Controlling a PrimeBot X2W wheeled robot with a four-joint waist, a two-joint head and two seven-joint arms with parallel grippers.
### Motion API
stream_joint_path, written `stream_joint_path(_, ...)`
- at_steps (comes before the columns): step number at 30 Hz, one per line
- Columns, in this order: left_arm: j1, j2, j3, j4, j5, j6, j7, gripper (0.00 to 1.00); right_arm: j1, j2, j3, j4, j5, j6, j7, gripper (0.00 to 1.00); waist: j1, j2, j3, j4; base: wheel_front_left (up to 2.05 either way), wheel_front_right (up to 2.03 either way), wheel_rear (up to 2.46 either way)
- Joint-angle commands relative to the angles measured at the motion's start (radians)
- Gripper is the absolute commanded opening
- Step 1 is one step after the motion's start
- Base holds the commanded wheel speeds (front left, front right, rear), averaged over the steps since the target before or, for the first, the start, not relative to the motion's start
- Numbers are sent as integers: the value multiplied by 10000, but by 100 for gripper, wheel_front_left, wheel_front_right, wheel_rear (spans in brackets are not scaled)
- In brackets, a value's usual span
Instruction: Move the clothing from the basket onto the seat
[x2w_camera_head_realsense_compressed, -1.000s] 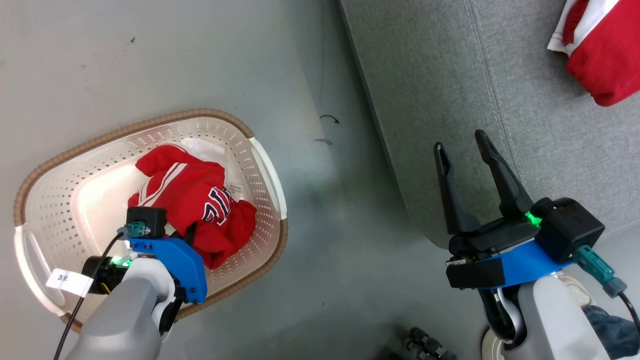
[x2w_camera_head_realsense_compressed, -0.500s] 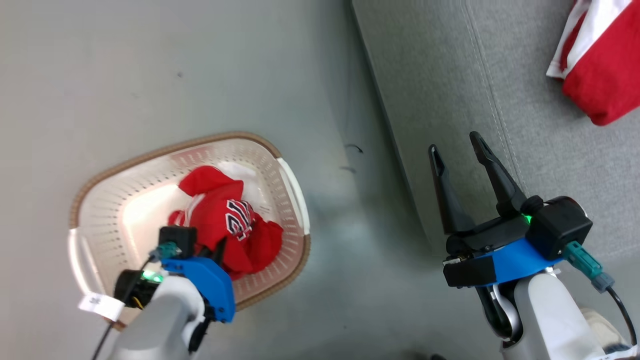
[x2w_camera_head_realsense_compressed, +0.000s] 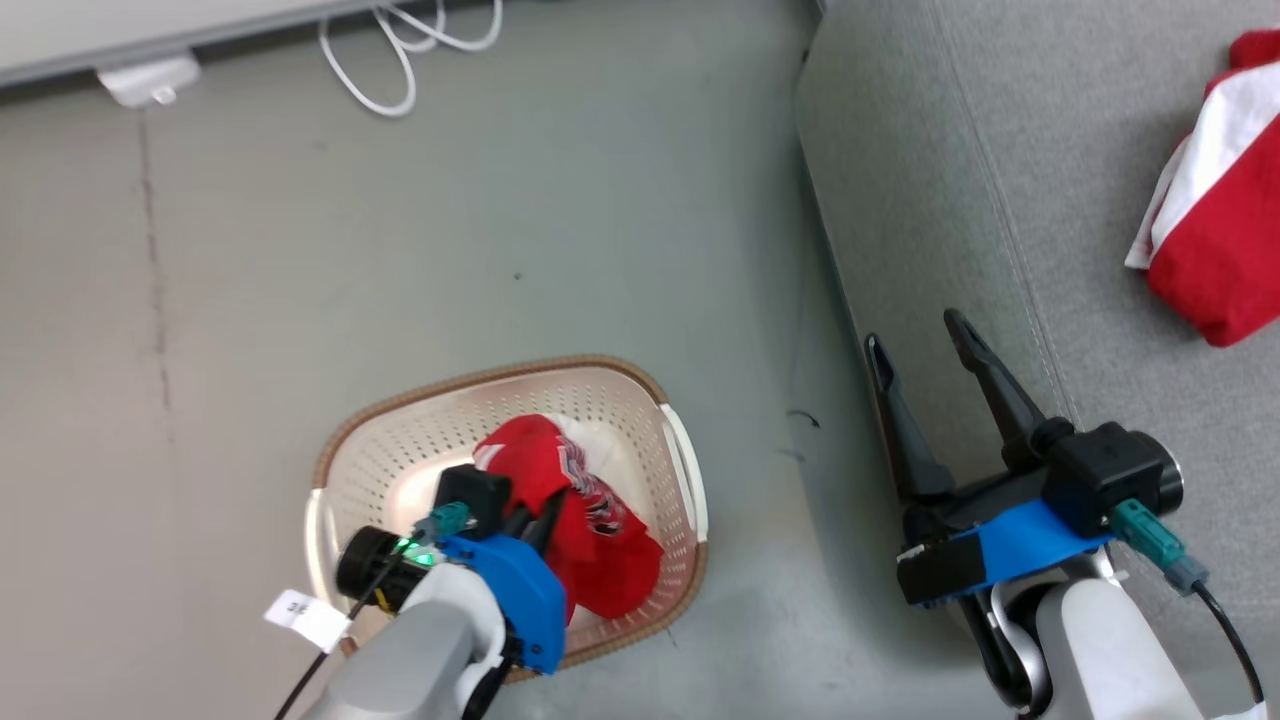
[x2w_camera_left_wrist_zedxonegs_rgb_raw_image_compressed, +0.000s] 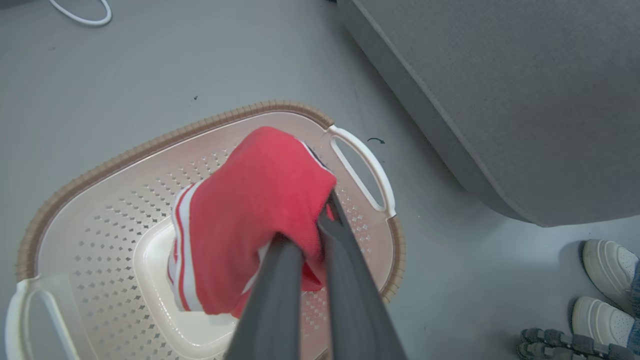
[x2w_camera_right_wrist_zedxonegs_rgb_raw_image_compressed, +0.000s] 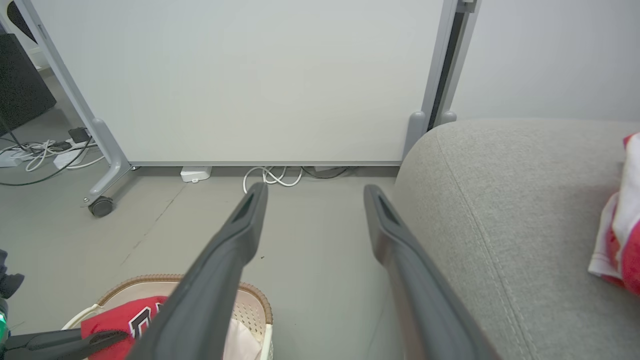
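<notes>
Clothing: garment 1 (x2w_camera_left_wrist_zedxonegs_rgb_raw_image_compressed: 240, 210) and garment 2 (x2w_camera_head_realsense_compressed: 1225, 270), both red with white stripes or panels. Of these, garment 1 is bunched inside the basket (x2w_camera_left_wrist_zedxonegs_rgb_raw_image_compressed: 150, 145), which stands on the grey floor (x2w_camera_head_realsense_compressed: 500, 200) beside the seat (x2w_camera_head_realsense_compressed: 1080, 150), apart from it. The 2 dark fingers of the left gripper (x2w_camera_left_wrist_zedxonegs_rgb_raw_image_compressed: 307, 220) are drawn to a narrow gap and pinch a fold of garment 1 between them. In the left wrist view the bundle's long axis runs diagonally, from a white-striped edge at lower left, over the basket floor, to a rounded red end at upper right pointing toward the basket's seat-side end. Whether the striped edge touches the basket floor cannot be told. In the head view, dark lettering on the bundle faces the seat side. By contrast, garment 2 lies on the seat, well apart from the basket and cut by the head view's right edge; its long axis runs roughly up and down that view, white panel along its left side. The right gripper (x2w_camera_head_realsense_compressed: 915, 335) shows over the seat's left edge, its 2 fingers spread wide and empty, pointing up the head view.
</notes>
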Motion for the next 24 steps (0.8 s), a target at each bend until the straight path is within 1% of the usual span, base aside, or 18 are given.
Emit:
stream_joint_path(1,1,-110,-116,-179,-45,-8,-98,0,204,-12,-40,41,-74,5,64,100,1,0,-811,543,0,0,0)
stream_joint_path(5,17,-216,-226,-635,93,-8,-164,0,506,-14,-9,-3,-49,5,237,100,1,0,-1421,741,0,0,0)
stream_joint_path(14,164,-121,627,-2258,1019,-8,-159,0,981,-12,-43,-75,11,5,465,100,1,0,-2407,992,0,0,0)
stream_joint_path(19,149,-128,1070,-3071,1533,-8,-159,0,1166,-12,9,-82,22,5,569,100,1,0,-2743,1060,0,0,0)
stream_joint_path(24,-232,-236,1266,-3632,1864,-8,-161,0,1324,-12,59,-90,33,5,682,100,1,0,-2976,1205,0,0,0)
